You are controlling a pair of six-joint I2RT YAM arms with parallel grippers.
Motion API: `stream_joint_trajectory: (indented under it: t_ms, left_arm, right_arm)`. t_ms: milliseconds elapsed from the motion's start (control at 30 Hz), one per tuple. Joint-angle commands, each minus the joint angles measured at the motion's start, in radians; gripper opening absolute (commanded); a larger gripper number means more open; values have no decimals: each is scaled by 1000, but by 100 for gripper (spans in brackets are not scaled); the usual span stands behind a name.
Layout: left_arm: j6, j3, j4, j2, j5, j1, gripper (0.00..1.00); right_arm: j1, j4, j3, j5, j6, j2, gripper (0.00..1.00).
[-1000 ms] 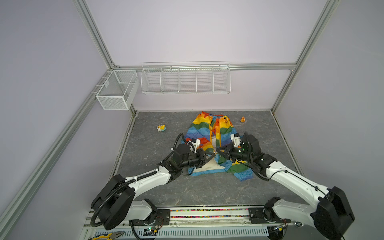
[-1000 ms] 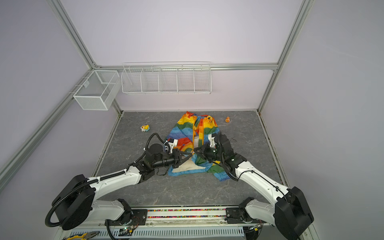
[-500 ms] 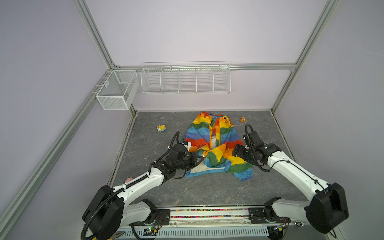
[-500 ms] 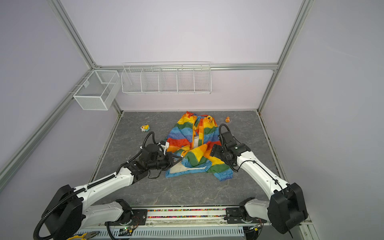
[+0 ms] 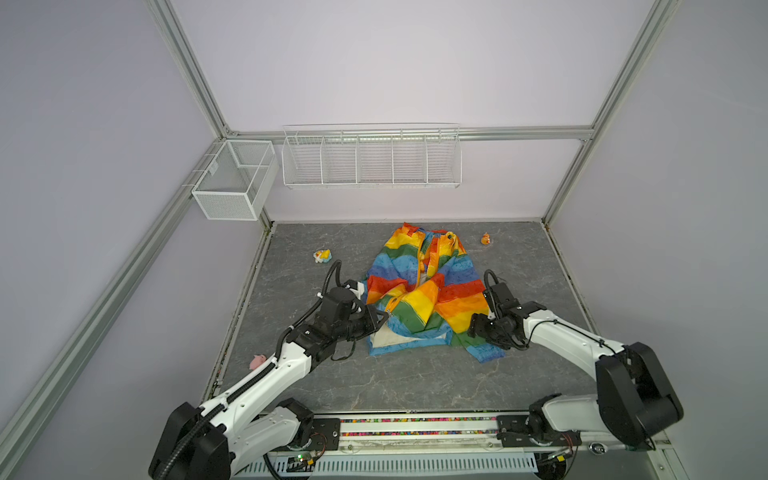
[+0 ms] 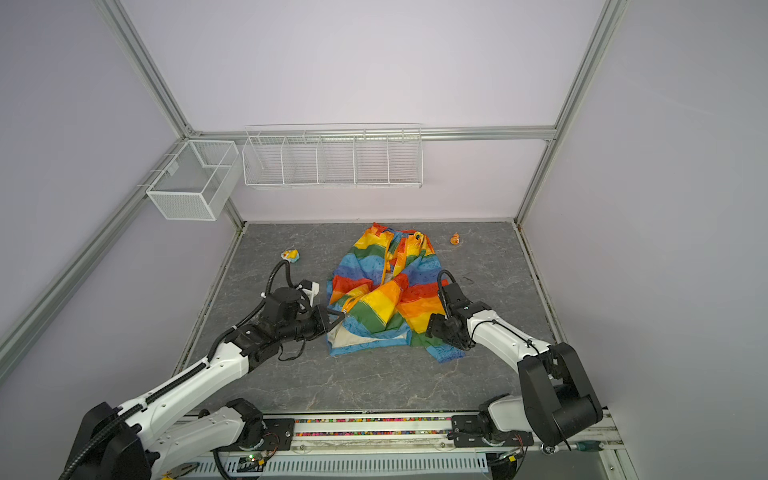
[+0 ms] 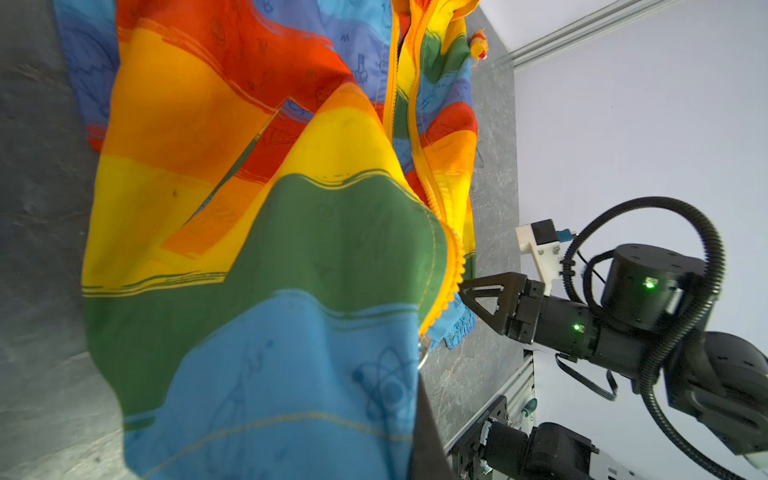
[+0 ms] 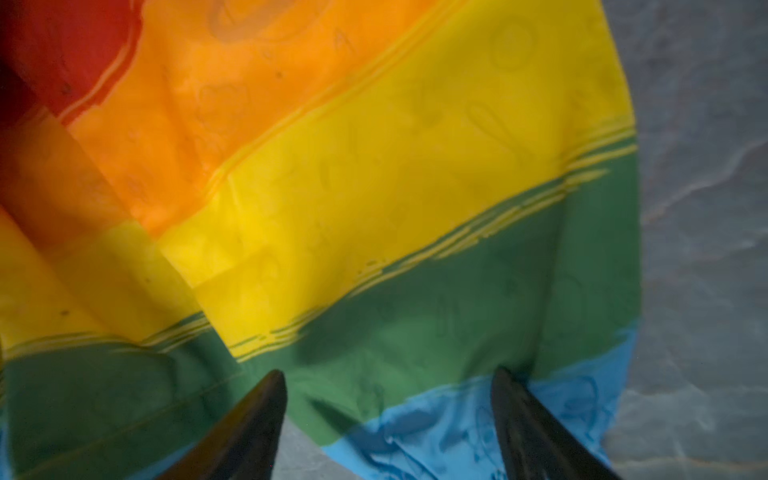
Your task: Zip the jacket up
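Note:
The rainbow-striped jacket (image 5: 419, 291) (image 6: 386, 299) lies crumpled on the grey floor, with its collar toward the back wall. Its orange-yellow zipper band (image 7: 415, 145) runs down the front and stands apart at the lower end. My left gripper (image 5: 384, 320) (image 6: 340, 313) is shut on the jacket's lower left front edge. Blue fabric (image 7: 291, 374) covers those jaws in the left wrist view. My right gripper (image 5: 473, 330) (image 8: 386, 374) stands open just above the jacket's lower right corner (image 8: 415, 311), holding nothing.
Small toy figures lie on the floor: a yellow one (image 5: 322, 255), an orange one (image 5: 485, 239) and a pink one (image 5: 257, 360) by the left wall. Two white wire baskets (image 5: 370, 158) (image 5: 232, 183) hang on the walls.
My right gripper has opened, let go at the jacket's middle and drawn back to its lower right corner. My left gripper has pulled the front edge a little leftward, still shut on it.

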Motion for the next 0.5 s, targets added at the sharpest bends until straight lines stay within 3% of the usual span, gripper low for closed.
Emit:
stream_joint_trajectory:
  t_ms: [0,167,467]
  left_arm:
    - [59,5,-57,-46,-22,36,0]
    - [94,24,-82,-61,4,92,0]
    - [139,71,-103,-28,7,124,0]
  right_arm:
    - [10,141,-36,-104,40,40,74]
    - [81,291,-68,-164,150,106,71]
    - [366,704,37,-242,427,316,71]
